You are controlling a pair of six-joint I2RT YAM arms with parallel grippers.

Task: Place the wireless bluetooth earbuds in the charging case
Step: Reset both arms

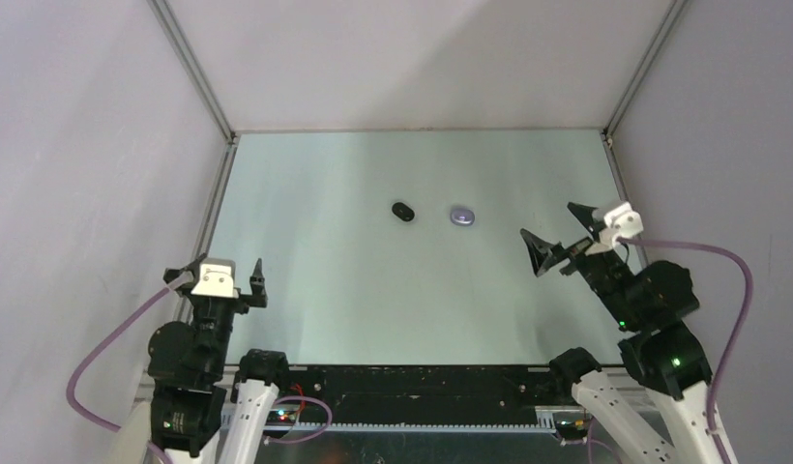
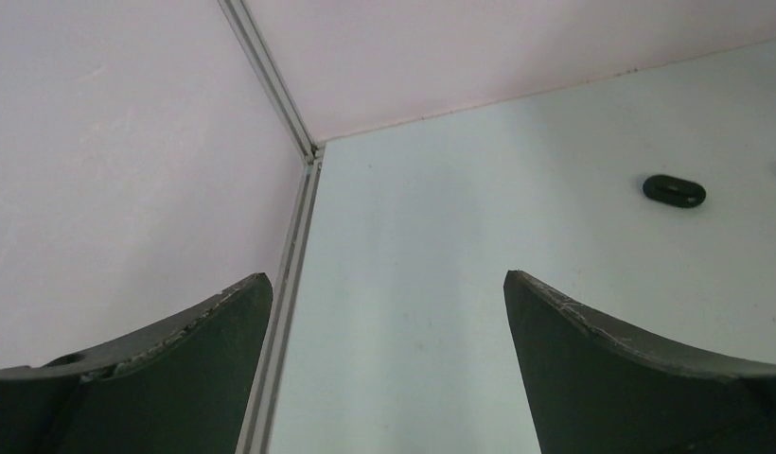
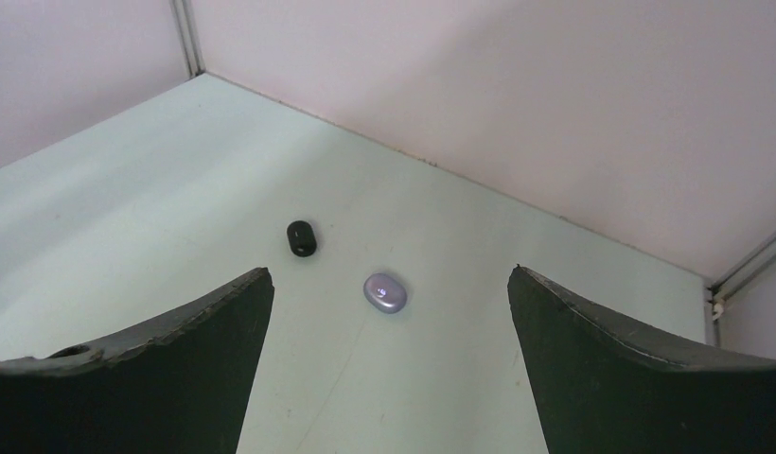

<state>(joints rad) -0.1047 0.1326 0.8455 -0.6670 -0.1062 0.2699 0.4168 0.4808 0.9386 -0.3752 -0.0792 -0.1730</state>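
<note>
Pale green table (image 1: 325, 290), plain walls (image 1: 83, 145), black piece (image 1: 402, 211) near purple piece (image 1: 461, 216)

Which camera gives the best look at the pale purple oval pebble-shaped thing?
The right wrist view: the pale purple glossy oval pebble lies close, unblocked, near mid-frame. The top external view shows it only as a small far-off spot. The left wrist view shows at most a sliver at its right edge.

Table (image 1: 325, 290): black case (image 1: 402, 211), purple case (image 1: 461, 216)
</note>
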